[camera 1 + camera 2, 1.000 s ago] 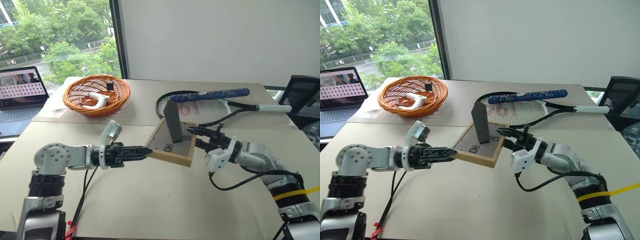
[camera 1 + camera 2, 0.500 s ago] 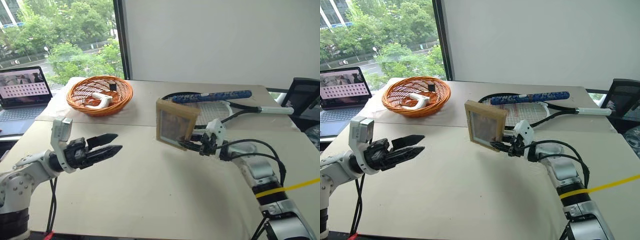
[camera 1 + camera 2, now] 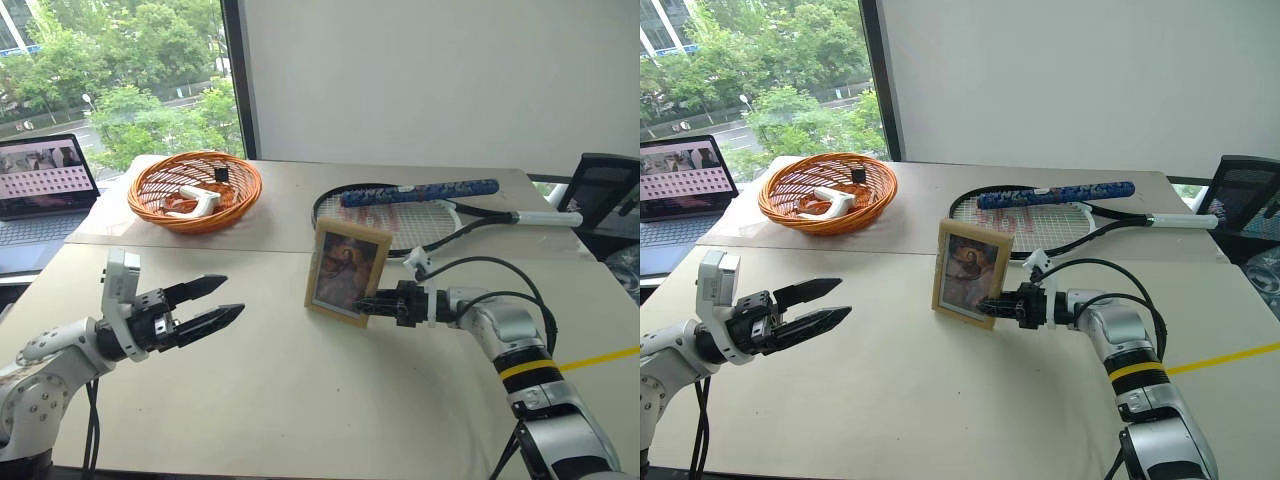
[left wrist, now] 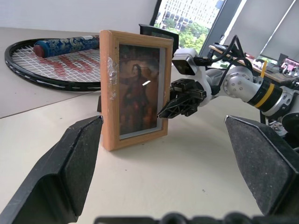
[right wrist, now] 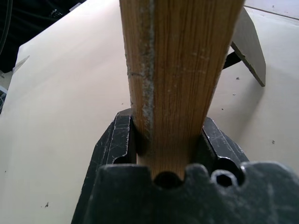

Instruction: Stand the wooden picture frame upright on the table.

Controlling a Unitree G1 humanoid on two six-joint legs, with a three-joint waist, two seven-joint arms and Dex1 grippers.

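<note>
The wooden picture frame (image 3: 345,272) stands upright on the beige table (image 3: 300,400), its brownish picture facing me. Its lower edge appears to rest on the tabletop. My right gripper (image 3: 368,303) reaches in level from the right and is shut on the frame's lower right side. In the right wrist view both fingers (image 5: 119,140) clamp the light-wood edge (image 5: 173,70), and the fold-out stand (image 5: 247,37) juts out behind. My left gripper (image 3: 232,297) hangs open well to the left of the frame, pointing at it and holding nothing. The left wrist view shows the frame (image 4: 135,88) between its wide-apart pads (image 4: 70,163).
An orange wicker basket (image 3: 195,190) holding a white object sits at the back left. A tennis racket (image 3: 400,215) with a white grip lies just behind the frame. A laptop (image 3: 40,185) stands at the far left edge, and a black chair (image 3: 605,190) at the far right.
The right gripper rolled and sank, bringing the frame from lying tilted, back up, to upright on the table. The left gripper drew back to the left from the frame's edge.
</note>
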